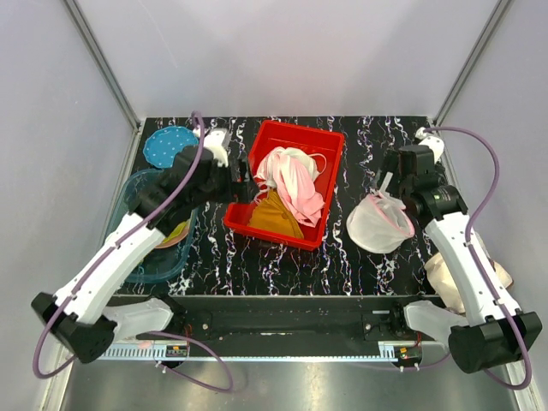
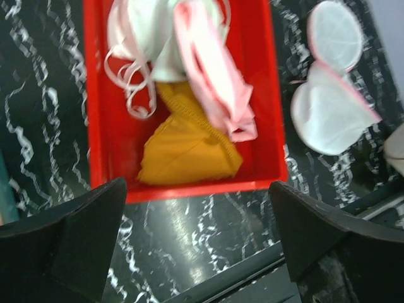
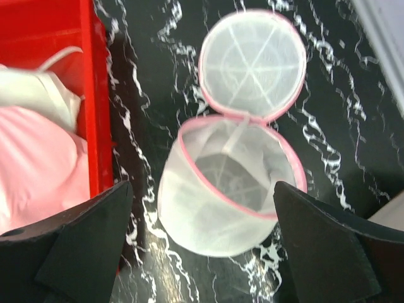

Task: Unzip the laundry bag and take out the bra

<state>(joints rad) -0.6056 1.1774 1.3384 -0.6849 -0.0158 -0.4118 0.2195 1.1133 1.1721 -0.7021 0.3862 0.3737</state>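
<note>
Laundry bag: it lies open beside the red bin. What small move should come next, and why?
Probably draw the right gripper up and away. The laundry bag lies unzipped, lid flipped back, seemingly empty; the pink bra lies in the red bin; both it and the left gripper stand open, holding nothing.

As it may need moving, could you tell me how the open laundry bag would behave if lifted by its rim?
The laundry bag would probably sag: its mesh looks thin and soft. It looks empty, so likely light. Its unzipped lid would probably flop down.
</note>
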